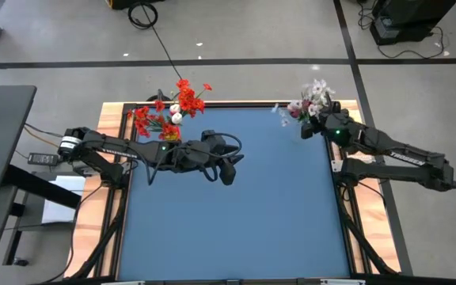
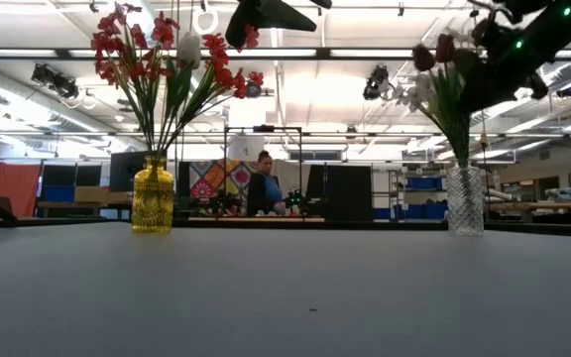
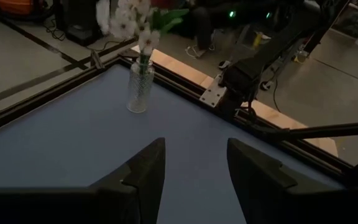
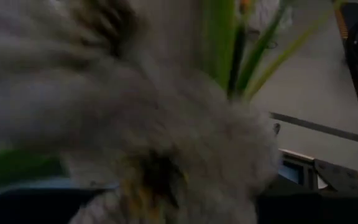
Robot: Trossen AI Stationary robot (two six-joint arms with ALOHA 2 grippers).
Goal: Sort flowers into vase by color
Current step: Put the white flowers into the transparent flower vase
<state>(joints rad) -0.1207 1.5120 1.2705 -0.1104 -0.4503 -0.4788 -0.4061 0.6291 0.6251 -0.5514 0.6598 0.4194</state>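
**Pale flowers go in the clear vase**

Blue table (image 1: 236, 206) fills my screen, with a big workshop behind it. I see two vases at the far edge. My yellow vase (image 2: 153, 196) holds the red flowers (image 1: 172, 111), though two white blooms sit among them. My clear vase (image 2: 465, 198) holds the pale flowers (image 1: 311, 99), so colors stay mostly apart. My right gripper (image 1: 313, 125) hangs beside those pale blooms; I cannot tell if it grips a stem. My left gripper (image 3: 194, 168) waits over the middle, fingers apart and holding nothing.
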